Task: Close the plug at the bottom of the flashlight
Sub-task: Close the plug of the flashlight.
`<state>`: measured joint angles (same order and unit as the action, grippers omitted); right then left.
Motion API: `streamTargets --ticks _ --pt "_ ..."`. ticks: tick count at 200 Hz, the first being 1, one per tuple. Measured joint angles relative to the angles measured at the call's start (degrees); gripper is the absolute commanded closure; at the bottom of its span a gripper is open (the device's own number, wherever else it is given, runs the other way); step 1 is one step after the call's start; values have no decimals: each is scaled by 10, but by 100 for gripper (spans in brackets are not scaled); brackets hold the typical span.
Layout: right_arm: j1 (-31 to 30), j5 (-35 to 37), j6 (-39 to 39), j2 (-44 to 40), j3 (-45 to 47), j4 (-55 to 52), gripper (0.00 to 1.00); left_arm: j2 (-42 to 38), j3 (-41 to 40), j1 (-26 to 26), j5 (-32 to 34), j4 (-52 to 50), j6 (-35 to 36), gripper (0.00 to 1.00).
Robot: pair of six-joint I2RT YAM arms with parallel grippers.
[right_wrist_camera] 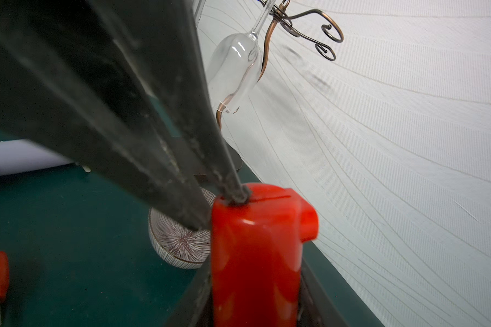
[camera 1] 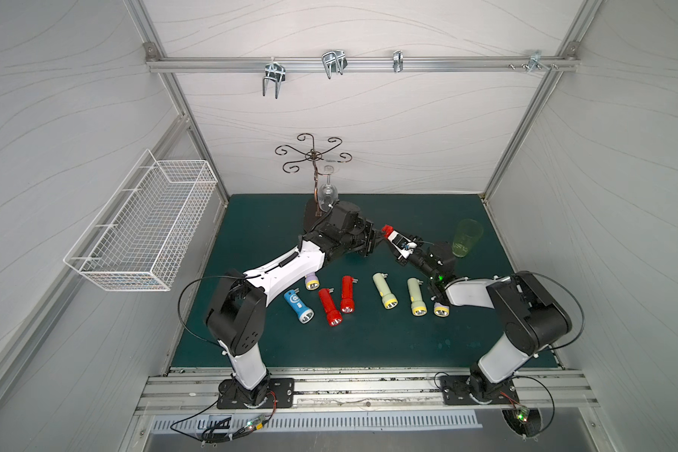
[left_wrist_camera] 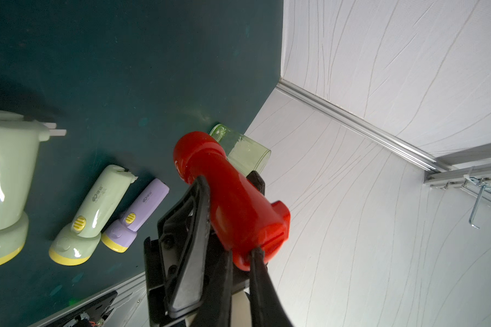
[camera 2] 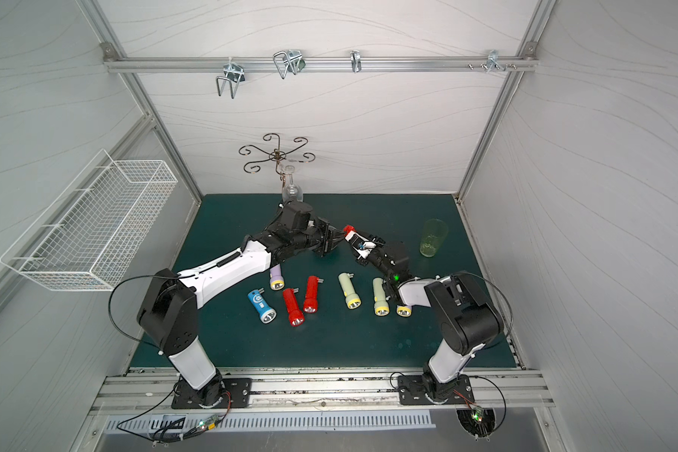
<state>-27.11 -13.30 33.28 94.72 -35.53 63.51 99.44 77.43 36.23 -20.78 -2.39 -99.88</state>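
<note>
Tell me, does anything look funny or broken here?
Nothing is spilled or broken. But flashlights lying on the mat, like this pale green flashlight, have plug prongs sticking out of their back ends instead of folded shut.

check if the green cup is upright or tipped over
Upright: the green cup stands base down on the mat, mouth up.

I'm running a lab test cell: white panel walls (camera 1: 368, 129), aluminium rail (camera 1: 368, 62) across the top, arm bases (camera 1: 255, 391) bolted along the bottom.

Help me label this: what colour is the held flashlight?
Red; flashlight clearest in right wrist view.
</note>
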Motion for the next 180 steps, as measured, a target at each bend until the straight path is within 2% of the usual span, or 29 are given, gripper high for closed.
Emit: streamTargets --ticks 65,110,148,180 --pt "-9 30 -24 1 24 19 100 -13 -51 -14 0 40 13 84" --pt "-18 70 -34 -16 48 13 100 -66 -131 -40 4 49 46 84" --pt "-36 95 -32 -45 68 3 100 -93 -168 -55 5 49 91 82" --pt "-47 108 -30 -55 85 2 100 -107 -202 -66 4 59 121 77"
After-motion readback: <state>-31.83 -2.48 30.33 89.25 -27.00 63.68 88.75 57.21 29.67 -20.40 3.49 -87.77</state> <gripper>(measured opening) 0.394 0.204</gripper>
